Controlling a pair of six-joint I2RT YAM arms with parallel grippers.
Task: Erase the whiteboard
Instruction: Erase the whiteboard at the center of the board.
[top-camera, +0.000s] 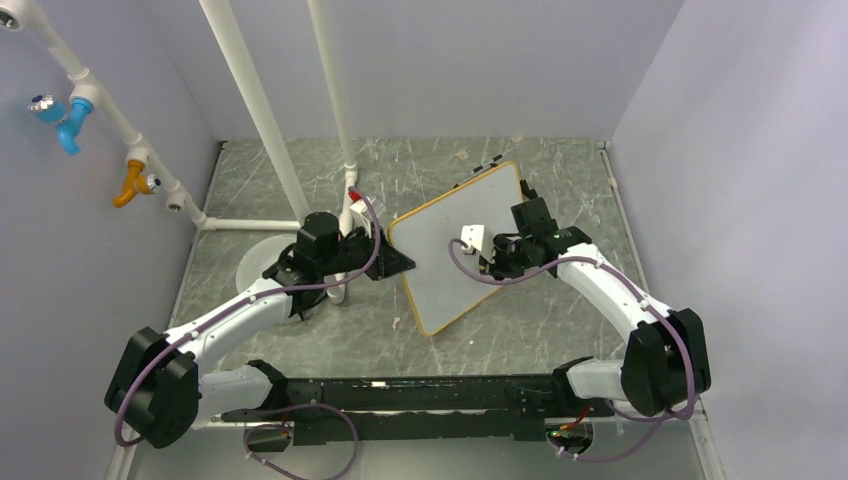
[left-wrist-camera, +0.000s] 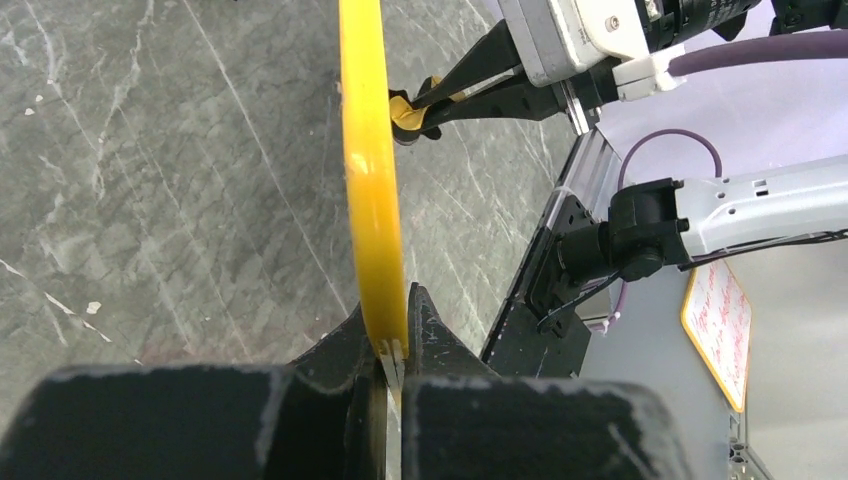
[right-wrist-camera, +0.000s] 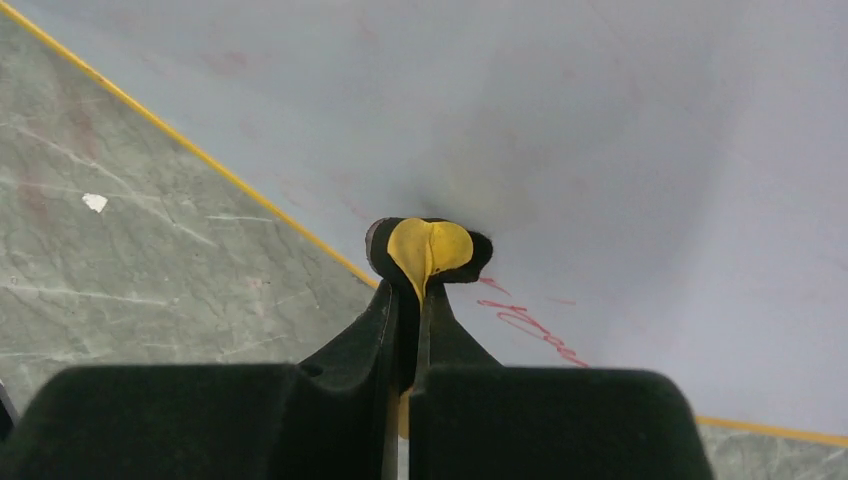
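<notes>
The whiteboard (top-camera: 450, 262), white with a thin orange frame, stands tilted on its edge at the table's centre. My left gripper (top-camera: 397, 262) is shut on its left frame edge; in the left wrist view the yellow-orange frame (left-wrist-camera: 372, 170) runs up from between the shut jaws (left-wrist-camera: 395, 312). My right gripper (top-camera: 488, 262) is shut on a small yellow-and-black eraser pad (right-wrist-camera: 428, 248) and presses it on the board face (right-wrist-camera: 620, 140). A red scrawl (right-wrist-camera: 527, 323) lies just right of the pad. The right gripper (right-wrist-camera: 418, 292) shows its pad in the left wrist view too (left-wrist-camera: 412, 108).
White pipes (top-camera: 262, 120) stand at the back left with a red-tipped item (top-camera: 353, 193) at their foot. A round white disc (top-camera: 256, 262) lies under the left arm. A black rail (top-camera: 420, 395) runs along the near edge. Beyond it, another red-scrawled board shape (left-wrist-camera: 722, 330) shows.
</notes>
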